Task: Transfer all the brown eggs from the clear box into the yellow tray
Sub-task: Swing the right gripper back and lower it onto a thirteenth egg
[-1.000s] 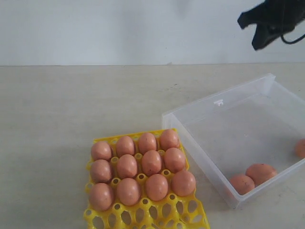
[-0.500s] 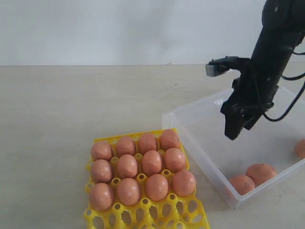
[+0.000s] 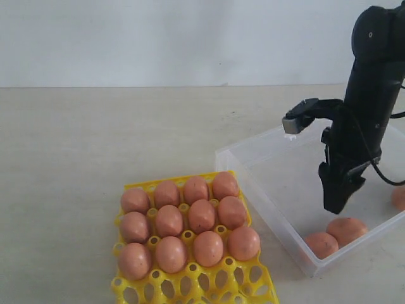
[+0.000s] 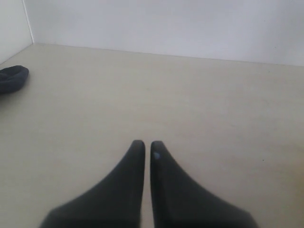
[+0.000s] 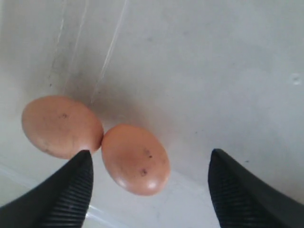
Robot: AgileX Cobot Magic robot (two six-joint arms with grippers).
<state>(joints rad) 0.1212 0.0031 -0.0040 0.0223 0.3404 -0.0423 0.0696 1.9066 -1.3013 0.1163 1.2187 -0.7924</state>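
Right gripper [image 3: 333, 202] open, hanging in the box [image 3: 262, 212] at right of frame, just above two eggs [image 3: 346, 229].
Those two touch in the box's near corner, lower right, and a third egg [image 3: 400, 197] sits at the right edge. Twelve more fill the tray [image 3: 196, 278], lower centre. Left gripper [image 4: 143, 145] is closed over bare bench [image 4: 213, 104].

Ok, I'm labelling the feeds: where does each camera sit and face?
Exterior: off the arms, facing yellow tray, clear box and wall; right gripper shows.
Left wrist: on the left arm, facing over the table to the wall; shut left gripper shows.
Right wrist: on the right arm, looking down at two brown eggs in the box; open fingers show.
Shared: exterior and right wrist both see those eggs.
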